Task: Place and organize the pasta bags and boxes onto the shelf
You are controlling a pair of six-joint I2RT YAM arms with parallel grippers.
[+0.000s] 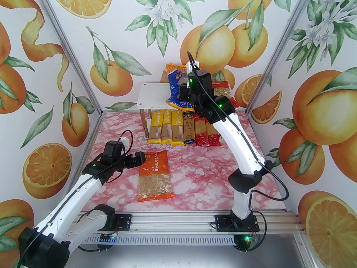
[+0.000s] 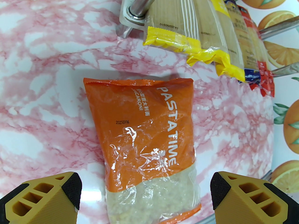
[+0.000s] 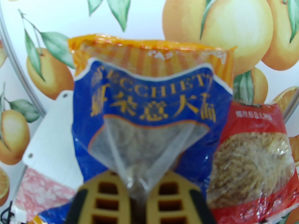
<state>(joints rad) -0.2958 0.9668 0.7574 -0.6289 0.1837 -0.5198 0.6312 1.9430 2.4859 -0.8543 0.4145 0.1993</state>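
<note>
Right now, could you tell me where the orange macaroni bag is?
Top view: the orange macaroni bag lies left of centre on the table, nearer than the spaghetti packs, beside the open left gripper.

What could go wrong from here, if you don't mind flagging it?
1. The right gripper pinches only a fold of clear film on the blue bag, which may slip or tear.
2. That bag seems to reach the front edge of the shelf and could topple off when released.
3. It sits right beside the red bag, which might get shoved sideways.
</note>
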